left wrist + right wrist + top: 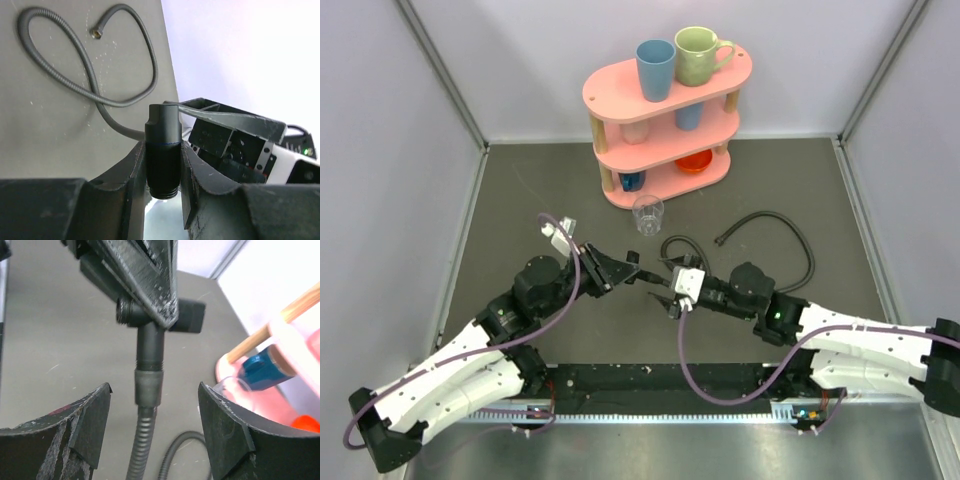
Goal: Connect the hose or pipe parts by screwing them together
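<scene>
A black T-shaped pipe fitting [150,335] hangs above the mat, and my left gripper [163,165] is shut on one of its threaded arms [163,150]. Its stem points toward the right wrist camera, and the end nut [148,385] of a black ribbed hose [140,445] sits on the stem's thread. My right gripper [153,390] is open, a finger on each side of that nut and not touching it. From above, the two grippers [632,270] [665,292] meet mid-table. The hose [800,250] loops away to the right, and its free end [720,240] lies on the mat.
A pink three-tier shelf [620,95] with cups stands at the back centre. A clear glass [647,213] stands just in front of it, close behind the grippers. Grey walls close the mat in on the left, right and back.
</scene>
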Motion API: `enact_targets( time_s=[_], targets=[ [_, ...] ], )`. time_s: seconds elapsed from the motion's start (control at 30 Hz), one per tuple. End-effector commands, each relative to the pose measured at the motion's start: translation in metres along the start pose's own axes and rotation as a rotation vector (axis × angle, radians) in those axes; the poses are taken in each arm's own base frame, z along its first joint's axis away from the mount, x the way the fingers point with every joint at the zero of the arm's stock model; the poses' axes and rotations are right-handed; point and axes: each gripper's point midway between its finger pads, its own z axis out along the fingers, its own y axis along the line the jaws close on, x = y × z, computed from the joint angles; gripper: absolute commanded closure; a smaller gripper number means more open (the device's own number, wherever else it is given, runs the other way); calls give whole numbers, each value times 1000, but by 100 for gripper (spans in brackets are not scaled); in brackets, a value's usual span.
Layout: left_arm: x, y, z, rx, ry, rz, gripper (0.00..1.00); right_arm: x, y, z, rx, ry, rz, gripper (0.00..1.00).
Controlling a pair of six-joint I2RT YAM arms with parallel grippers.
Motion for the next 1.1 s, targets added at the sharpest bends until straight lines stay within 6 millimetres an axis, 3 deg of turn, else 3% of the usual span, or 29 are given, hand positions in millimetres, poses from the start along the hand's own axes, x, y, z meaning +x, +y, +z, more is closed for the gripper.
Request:
enact_targets(
  time_s=[0.0, 0.17, 0.4, 0.43, 0.53, 0.6, 0.63, 0.67, 0.7, 0.73, 0.77, 0.8, 0.83, 0.87, 0.93, 0.97, 1.07],
  targets=[
    [-17, -32, -6, 59, -48, -265, 100, -23, -33, 4, 190, -50, -118, 32],
    [-11, -38, -6, 76, -4, -365, 100, -30, -26, 14, 190, -44, -170, 44],
    [-10, -37, -11, 86, -7, -383, 100, -23, -25, 19, 181, -5, -169, 50],
    [-11, -36, -11, 87, -14, -377, 100, -24, -26, 18, 188, -8, -166, 67],
    [-12, -37, -10, 96, -17, -333, 100, -31, -27, 16, 187, -36, -159, 100],
    [-9, -40, -9, 119, -4, -224, 100, -34, -19, 18, 137, -41, -138, 100],
    [-16, -58, -10, 209, -29, -148, 100, -34, -16, 18, 107, -39, -132, 100],
    [-3, -60, -9, 274, 19, 110, 100, -28, -1, 18, 7, -23, -99, 100],
    [0, -59, -8, 295, 26, 233, 100, -30, -19, 17, 12, -22, -64, 100],
    [5, -48, -3, 290, 35, 377, 100, -30, -18, 16, -27, -27, 1, 100],
    [8, -40, 0, 286, 42, 437, 100, -41, -12, 14, -105, -79, 27, 100],
    [17, -24, 5, 280, 56, 483, 100, -36, -26, 10, -92, -78, 54, 100],
    [21, -20, 5, 316, 53, 569, 100, -37, -26, 8, -118, -85, 96, 100],
    [19, -30, 4, 385, 16, 611, 100, -42, -22, 7, -177, -108, 112, 100],
    [32, -16, 6, 426, 22, 658, 100, -36, -24, 2, -211, -92, 163, 100],
    [30, -23, 5, 472, -14, 680, 100, -39, -15, 0, -289, -113, 181, 100],
    [26, -11, 10, 423, -33, 710, 100, -23, -10, 3, -327, -49, 236, 100]
  ],
)
